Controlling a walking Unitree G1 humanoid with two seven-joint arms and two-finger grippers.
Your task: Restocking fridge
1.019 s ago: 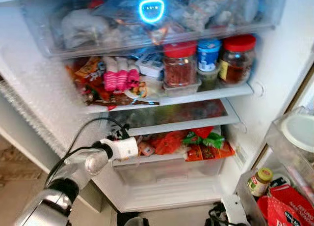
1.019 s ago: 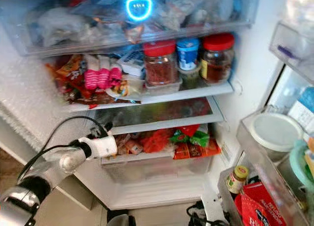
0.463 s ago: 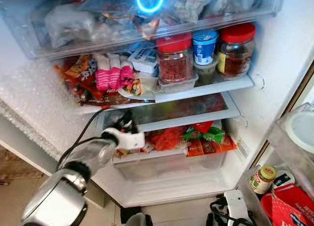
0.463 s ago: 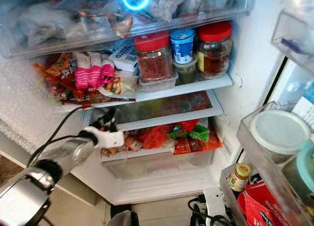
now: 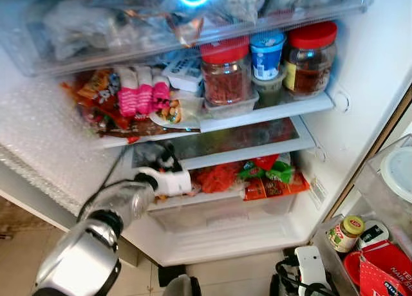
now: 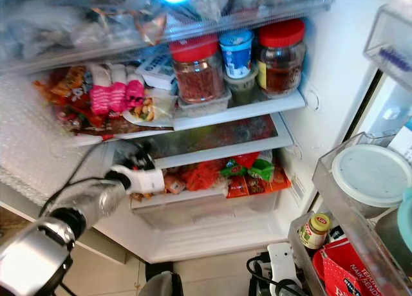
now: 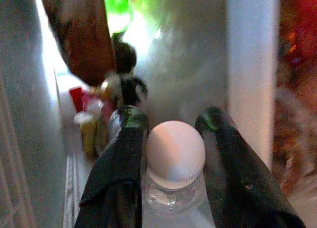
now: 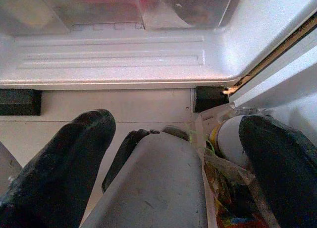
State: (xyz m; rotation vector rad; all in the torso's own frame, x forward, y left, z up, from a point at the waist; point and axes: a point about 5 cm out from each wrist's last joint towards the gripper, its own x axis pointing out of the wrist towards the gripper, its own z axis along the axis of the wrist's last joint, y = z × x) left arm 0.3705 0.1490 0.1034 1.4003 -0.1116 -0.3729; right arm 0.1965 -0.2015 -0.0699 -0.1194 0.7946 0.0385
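White fridge (image 5: 360, 83) walls surround our left gripper (image 5: 164, 162), reaching into the glass-shelf slot above the snack drawer (image 5: 225, 209). Our wrist camera shows what the head views miss: its fingers (image 7: 119, 178) clamp a clear bottle (image 7: 174, 188) below its white cap (image 7: 175, 151). Our right gripper (image 8: 173, 153) hangs spread near the floor.

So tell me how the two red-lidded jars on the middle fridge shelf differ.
The left red-lidded jar holds reddish flaky contents; the right red-lidded jar holds something darker and brownish. The left jar sits on a clear plastic tub; the right jar stands directly on the shelf. The right jar carries a yellowish label; none shows on the left jar. Both are upright, clear and closed.
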